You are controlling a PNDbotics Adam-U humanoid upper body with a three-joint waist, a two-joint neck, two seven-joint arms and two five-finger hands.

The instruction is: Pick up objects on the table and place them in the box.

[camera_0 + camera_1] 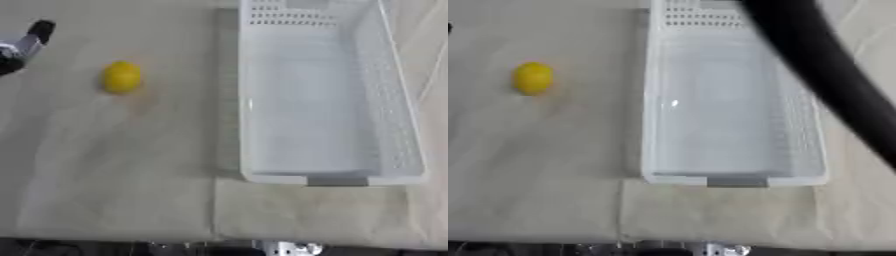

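Observation:
A yellow, rounded object [122,76] lies on the pale cloth, left of the box and apart from it. The box is a white plastic basket [398,100] with perforated walls, standing lengthwise at the centre right; I see nothing inside it. Part of my left hand [24,44], black and silver, shows at the upper left edge of the left eye view. It hovers left of the yellow object and does not touch it. My right hand shows in no view.
A wide, blurred black band [833,75] crosses the upper right of the right eye view, hiding part of the basket's right wall. The table's front edge [219,242] runs along the bottom, and a cloth seam [214,210] lies below the basket.

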